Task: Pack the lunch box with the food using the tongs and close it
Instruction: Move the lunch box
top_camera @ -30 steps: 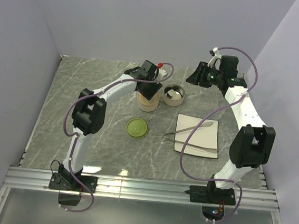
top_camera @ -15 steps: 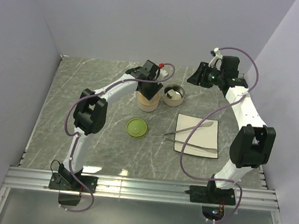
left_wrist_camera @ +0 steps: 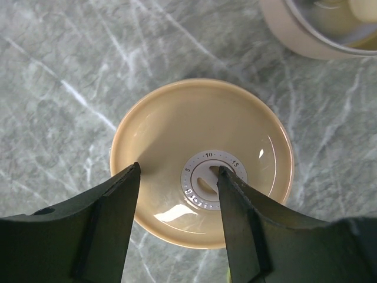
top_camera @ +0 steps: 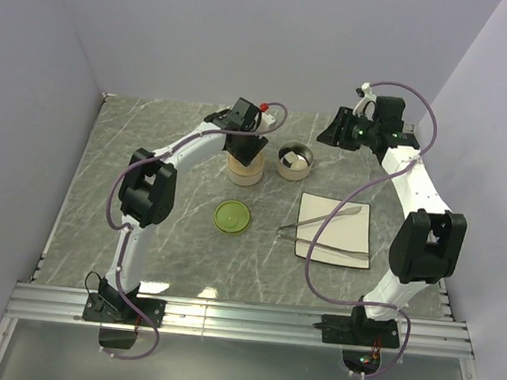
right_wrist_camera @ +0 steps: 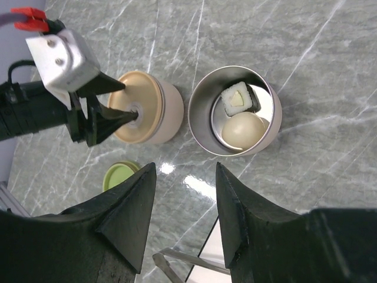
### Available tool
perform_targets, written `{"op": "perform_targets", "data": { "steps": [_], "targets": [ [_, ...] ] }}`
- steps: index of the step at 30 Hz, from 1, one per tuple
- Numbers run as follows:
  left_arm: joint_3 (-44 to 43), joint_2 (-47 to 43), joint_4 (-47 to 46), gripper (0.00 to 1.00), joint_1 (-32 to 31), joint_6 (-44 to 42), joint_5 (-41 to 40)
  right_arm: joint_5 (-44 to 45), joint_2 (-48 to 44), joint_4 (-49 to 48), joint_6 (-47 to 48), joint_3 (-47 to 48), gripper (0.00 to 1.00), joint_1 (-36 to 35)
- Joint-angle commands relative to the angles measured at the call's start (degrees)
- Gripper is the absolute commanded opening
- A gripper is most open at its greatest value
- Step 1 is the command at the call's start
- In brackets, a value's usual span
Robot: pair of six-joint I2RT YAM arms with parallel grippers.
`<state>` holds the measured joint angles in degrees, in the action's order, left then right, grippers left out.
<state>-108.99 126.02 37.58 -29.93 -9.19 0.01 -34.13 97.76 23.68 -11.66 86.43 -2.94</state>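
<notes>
The lunch box stands in two parts: a cream tin (top_camera: 244, 169) shut by a cream lid with a white dial (left_wrist_camera: 213, 178), and an open steel-lined tin (top_camera: 295, 161) to its right. The open tin (right_wrist_camera: 235, 112) holds food: a white-and-dark piece (right_wrist_camera: 238, 97) and a white egg-like ball (right_wrist_camera: 241, 131). My left gripper (left_wrist_camera: 177, 174) hangs open just above the cream lid, its right finger over the dial, holding nothing. The silver tongs (top_camera: 322, 222) lie on a white plate (top_camera: 351, 249). My right gripper (right_wrist_camera: 185, 177) is open and empty, high above the table near the open tin.
A round green lid (top_camera: 231, 217) lies flat on the marble table in front of the cream tin. The white plate sits right of centre. Grey walls close in the left, back and right sides.
My left gripper has shifted a little left, and the cream tin has moved with it. The right arm has barely moved.
</notes>
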Motion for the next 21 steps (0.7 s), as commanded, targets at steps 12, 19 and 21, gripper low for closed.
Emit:
{"op": "perform_targets", "data": {
  "steps": [12,19,21],
  "targets": [
    [7.1,4.4,12.7,0.61,4.7,-3.8,-9.1,-0.9,-0.1,0.0,1.6,-1.4,0.53,0.7],
    [5.9,2.5,13.4,0.62,4.7,-3.5,-7.2,-1.7,-0.2,-0.7,0.9,-2.1,0.53,0.7],
    [3.4,2.2,14.1,0.62,4.0,-3.5,-6.7,-2.2,-0.1,-0.7,0.6,-2.1,0.53,0.7]
  ]
}}
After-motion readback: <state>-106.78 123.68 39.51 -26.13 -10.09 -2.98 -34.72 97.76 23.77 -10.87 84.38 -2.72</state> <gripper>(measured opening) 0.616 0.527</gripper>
